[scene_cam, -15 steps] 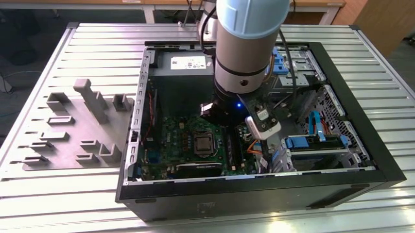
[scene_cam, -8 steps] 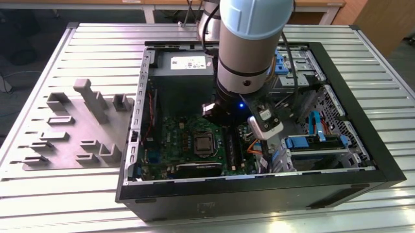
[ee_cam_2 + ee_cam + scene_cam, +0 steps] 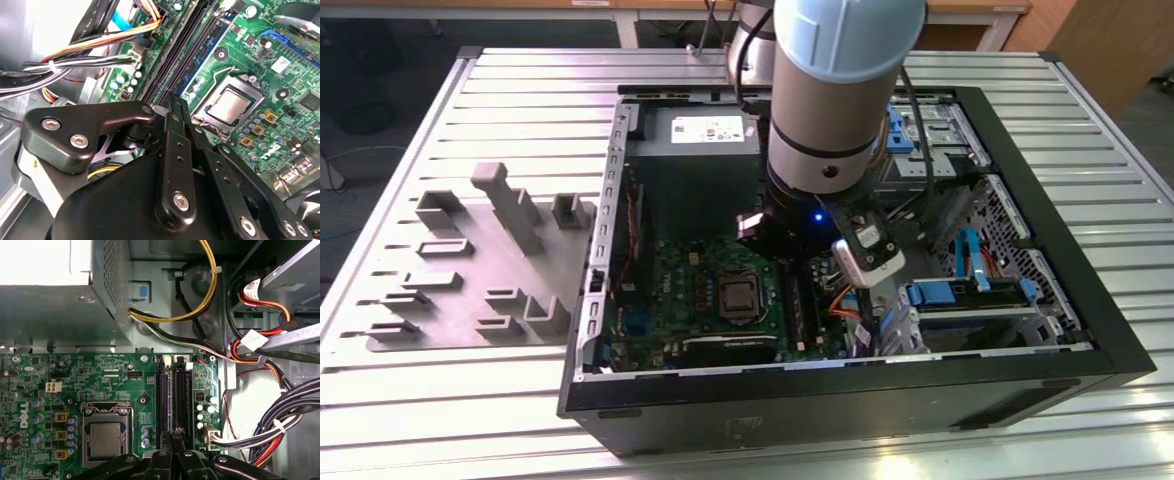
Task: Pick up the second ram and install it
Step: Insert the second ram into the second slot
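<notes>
Second wrist view: black metal tool (image 3: pixel 175 104), slim flat fingers clenched together, is hovering over long black slots (image 3: pixel 186 42) on the glossy green motherboard (image 3: pixel 250 65).

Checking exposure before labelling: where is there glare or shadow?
First wrist view: the power supply box is washed out to white at one corner. Exterior view: inside the computer case it is dimmer than on the pale table; a blue light glows on the arm. Second wrist view: the processor lid shines mildly.
</notes>
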Available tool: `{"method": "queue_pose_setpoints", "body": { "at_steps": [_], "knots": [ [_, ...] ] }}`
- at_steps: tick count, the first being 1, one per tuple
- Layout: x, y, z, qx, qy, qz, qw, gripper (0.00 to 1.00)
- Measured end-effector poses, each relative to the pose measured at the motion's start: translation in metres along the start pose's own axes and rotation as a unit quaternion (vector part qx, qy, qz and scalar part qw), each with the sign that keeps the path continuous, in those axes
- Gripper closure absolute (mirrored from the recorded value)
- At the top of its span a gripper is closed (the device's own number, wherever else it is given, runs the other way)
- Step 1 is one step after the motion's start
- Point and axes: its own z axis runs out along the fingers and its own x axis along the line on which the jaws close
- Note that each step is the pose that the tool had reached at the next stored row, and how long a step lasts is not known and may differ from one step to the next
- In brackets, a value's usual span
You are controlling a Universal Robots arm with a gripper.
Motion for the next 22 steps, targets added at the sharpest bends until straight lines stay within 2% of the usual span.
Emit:
{"method": "queue_pose_setpoints", "body": {
  "at_steps": [3, 22],
  "knots": [
    [0.0, 0.0001, 0.0005, -0.0016, 0.0001, -0.001, 1.0, 0.88],
    [0.0002, -0.0004, 0.0059, -0.0016, 0.0001, -0.001, 1.0, 0.88]
  ]
}}
